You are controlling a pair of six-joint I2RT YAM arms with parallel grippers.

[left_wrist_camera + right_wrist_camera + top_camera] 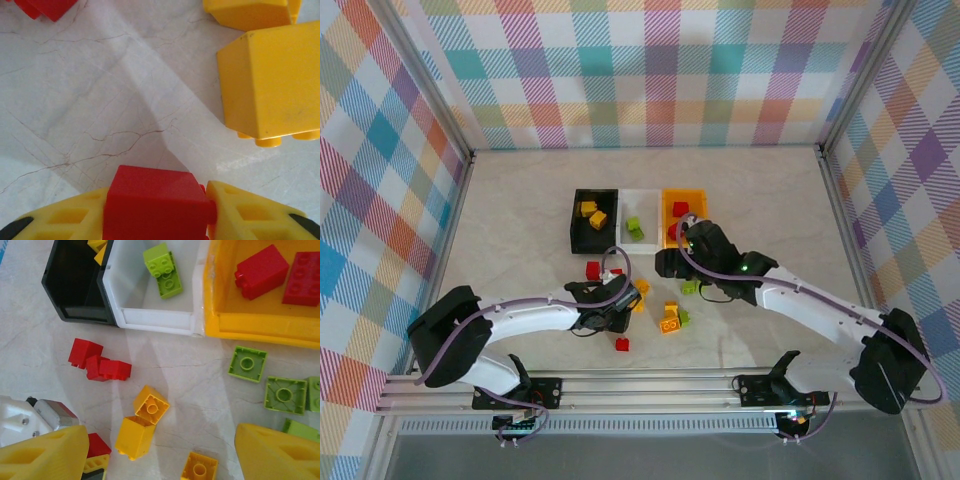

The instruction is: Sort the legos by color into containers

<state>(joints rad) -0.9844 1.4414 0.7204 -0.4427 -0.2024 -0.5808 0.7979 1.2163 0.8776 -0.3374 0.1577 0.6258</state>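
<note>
My left gripper is closing on a red lego, low over the table, with a yellow finger at each side of it. Two yellow legos lie just beyond it to the right. In the top view the left gripper sits among the scattered legos in front of the bins. My right gripper hangs open above yellow legos, with nothing between its fingers. The black bin holds yellow legos, the white bin two green legos, and the orange-yellow bin red legos.
Loose on the table are a clump of red legos, green legos near the orange-yellow bin, and two more yellow legos. A single red lego lies nearer the arm bases. Checked walls enclose the table.
</note>
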